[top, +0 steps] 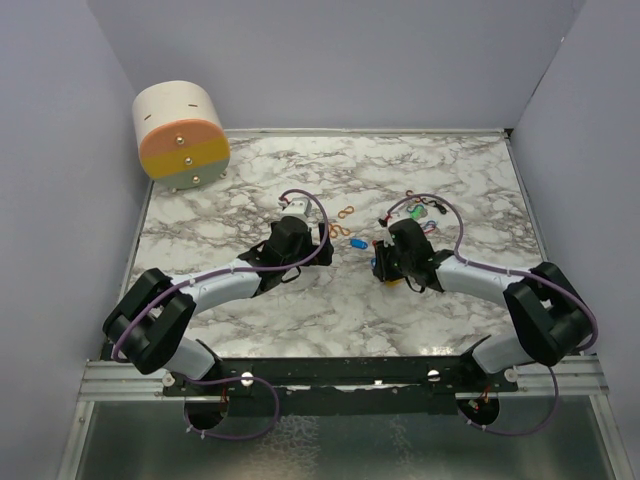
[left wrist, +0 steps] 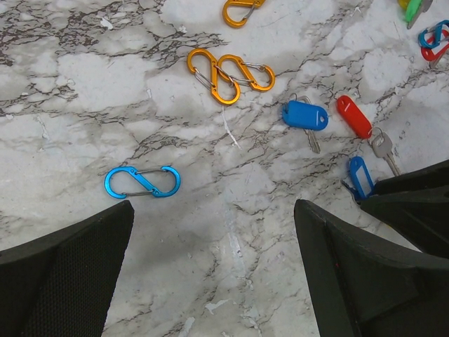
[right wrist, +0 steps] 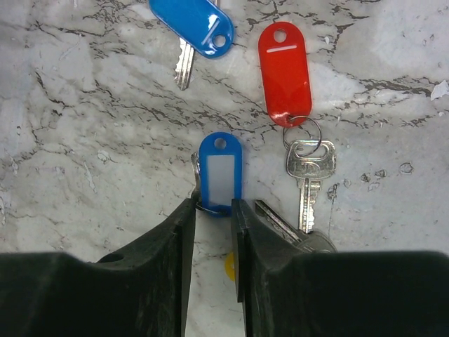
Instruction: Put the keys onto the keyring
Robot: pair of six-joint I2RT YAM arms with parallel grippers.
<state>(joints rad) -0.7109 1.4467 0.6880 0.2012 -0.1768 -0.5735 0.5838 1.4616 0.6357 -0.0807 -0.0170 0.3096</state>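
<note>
- Top external view: the solid blue key tag (top: 360,243) lies on the marble table (top: 250,330) between the two wrists. The right gripper (top: 385,262) is just beside it on the near right. The left gripper (top: 295,215) is well apart to its left, so the right arm is the nearer one. Far to the tag's back left stands a round cream-and-orange drawer box (top: 180,135); its drawers are shut and its contents hidden.
- Left wrist view: the left gripper (left wrist: 214,207) is spread as wide as it goes and holds nothing. The solid blue key tag (left wrist: 305,114) lies ahead and to its right. A blue S-clip (left wrist: 142,182) lies left of that tag, and a pair of orange S-clips (left wrist: 231,74) lies left and beyond it. The red key tag (left wrist: 354,116) is just right of it.
- Right wrist view: the windowed blue key tag (right wrist: 220,174) lies just nearer than the solid blue key tag (right wrist: 193,24). Its long axis runs straight ahead, in line with the fingers, ring end toward them. The right gripper (right wrist: 213,205) has its jaws narrow, flanking that ring end; whether they already pinch it cannot be told. The red key tag (right wrist: 284,74) lies to the right, and its split ring (right wrist: 303,133) carries a silver key (right wrist: 309,175). No separate keyring can be made out.
</note>
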